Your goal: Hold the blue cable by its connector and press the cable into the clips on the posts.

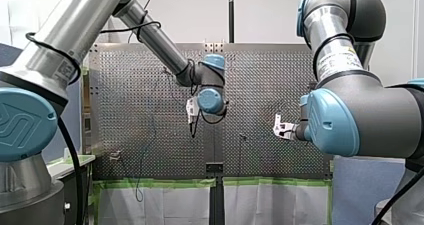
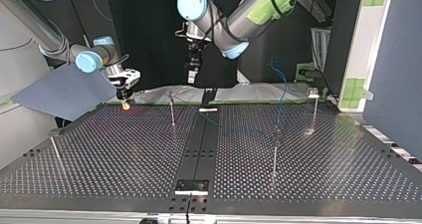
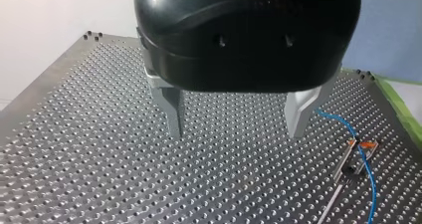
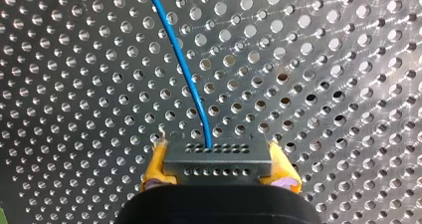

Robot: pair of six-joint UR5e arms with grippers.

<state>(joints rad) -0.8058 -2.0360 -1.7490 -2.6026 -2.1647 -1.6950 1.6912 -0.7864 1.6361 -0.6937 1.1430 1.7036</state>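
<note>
In the right wrist view my right gripper (image 4: 216,150) is shut with its yellow pads (image 4: 155,167) on a dark grey connector (image 4: 217,163). The blue cable (image 4: 183,67) runs out of the connector and away over the perforated table. My left gripper (image 3: 236,132) hangs open above the table, nothing between its metal fingers (image 3: 169,109); beside it the blue cable (image 3: 366,167) passes a clip (image 3: 362,145) on a post. In the top view my right gripper (image 2: 126,100) is low at the table's far left, and my left gripper (image 2: 192,73) hangs high near the middle. The cable (image 2: 280,87) rises right of the middle.
Thin posts stand on the perforated table (image 2: 124,154): one near the middle back (image 2: 172,112), two at the right (image 2: 274,154) (image 2: 314,109), one at the left (image 2: 54,152). A dark seam plate (image 2: 199,144) runs down the table's middle. Green tape (image 1: 165,183) edges the table.
</note>
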